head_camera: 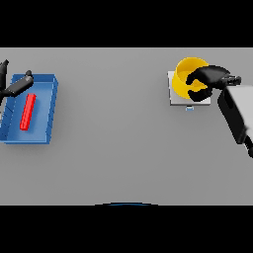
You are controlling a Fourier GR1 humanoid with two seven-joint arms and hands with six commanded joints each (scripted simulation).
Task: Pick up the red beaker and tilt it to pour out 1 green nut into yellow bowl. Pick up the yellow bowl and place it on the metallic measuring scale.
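Now the right robot hand point(206, 84) is curled over the near rim of the yellow bowl point(187, 74), fingers dipping inside and thumb on the outer wall, pinching that rim. And the bowl sits on the scale point(174, 97), the pale square plate at the far right of the desk point(118, 138); a small blue mark shows at the plate's front edge. So, by the look of it, the placing step is at its end, with only the letting go to come.

That bowl looks like a light, stiff, thin-walled thing with a smooth side, so a rim pinch suits it well; a hasty pull-away could drag or tip it off the plate. What lies inside it I cannot tell: the hand covers much of the hollow and no green nut shows.

Over on the far left, a blue tray point(42, 133) holds a red bar-like thing point(27, 111) lying along its floor, nothing else visible in it. The left robot hand point(17, 86) hangs over the tray's far corner, fingers straight and spread, holding nothing.
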